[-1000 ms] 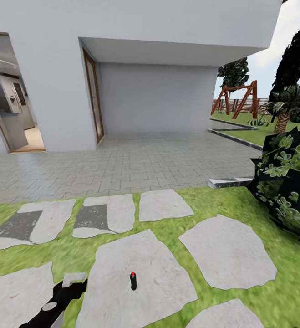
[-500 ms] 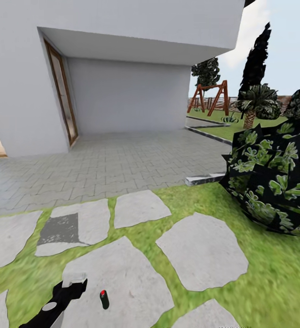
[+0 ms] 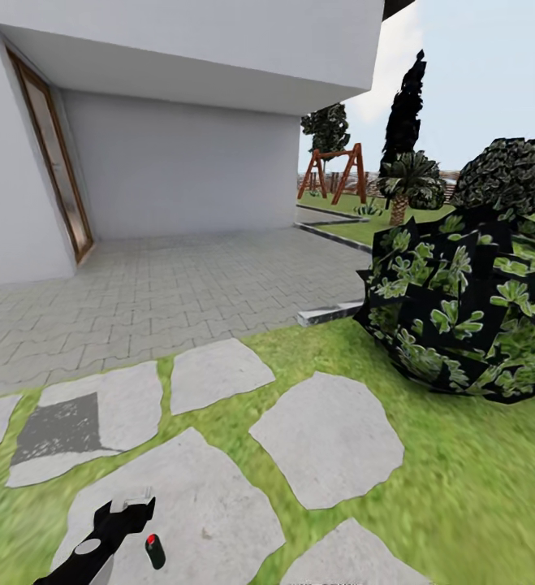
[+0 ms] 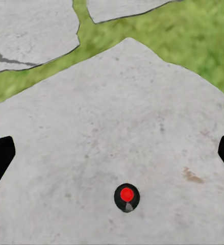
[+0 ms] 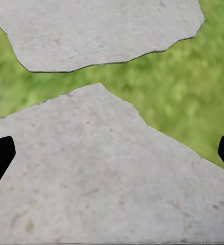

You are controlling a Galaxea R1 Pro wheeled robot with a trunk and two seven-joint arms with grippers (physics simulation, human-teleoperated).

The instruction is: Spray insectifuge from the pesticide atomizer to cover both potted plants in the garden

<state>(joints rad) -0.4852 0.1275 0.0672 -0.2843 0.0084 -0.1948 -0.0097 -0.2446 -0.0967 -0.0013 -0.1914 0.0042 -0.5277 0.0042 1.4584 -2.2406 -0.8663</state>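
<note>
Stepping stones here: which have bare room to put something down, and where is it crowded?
The big stone between the bush and the atomizer's stone is bare, as is the smaller one nearer the paving. The stone under the atomizer is free on its far side. It is tightest beside the left pincer.

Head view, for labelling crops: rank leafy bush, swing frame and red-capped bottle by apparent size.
1. Dark green broad-leaved bush
2. Brown wooden swing frame, far off, so its true size is unsure
3. Small dark red-capped bottle

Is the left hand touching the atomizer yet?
Apart. The left wrist view shows the atomizer standing on the stepping stone, with bare stone between it and both fingertips of the open left hand.
</note>
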